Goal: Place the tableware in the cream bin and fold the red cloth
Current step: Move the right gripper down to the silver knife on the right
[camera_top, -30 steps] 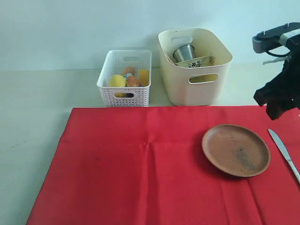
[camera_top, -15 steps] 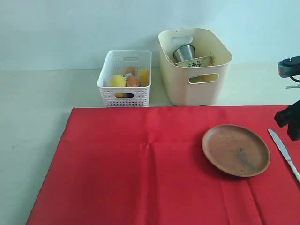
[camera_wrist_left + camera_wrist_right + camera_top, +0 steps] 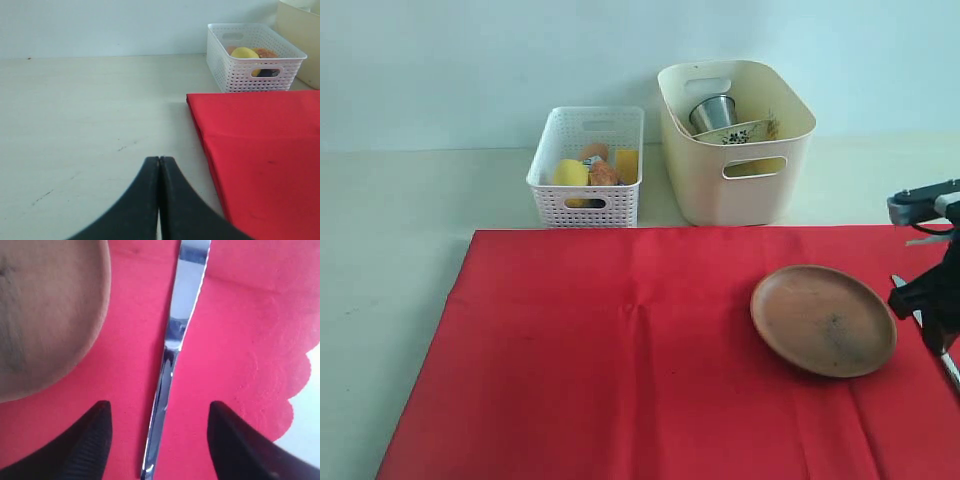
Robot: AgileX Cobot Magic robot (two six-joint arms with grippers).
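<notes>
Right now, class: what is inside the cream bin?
A steel cup and a pale green bowl show above the rim of the cream bin. Anything lower is hidden by its wall.

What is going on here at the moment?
A two-armed robot is clearing a table. The right gripper hangs open over the knife, its jaws on either side, not yet closed on it. The knife and the plate lie on the red cloth, which is spread flat. A cup and a bowl are already in the cream bin. The left gripper is shut, over the bare table beside the cloth.
</notes>
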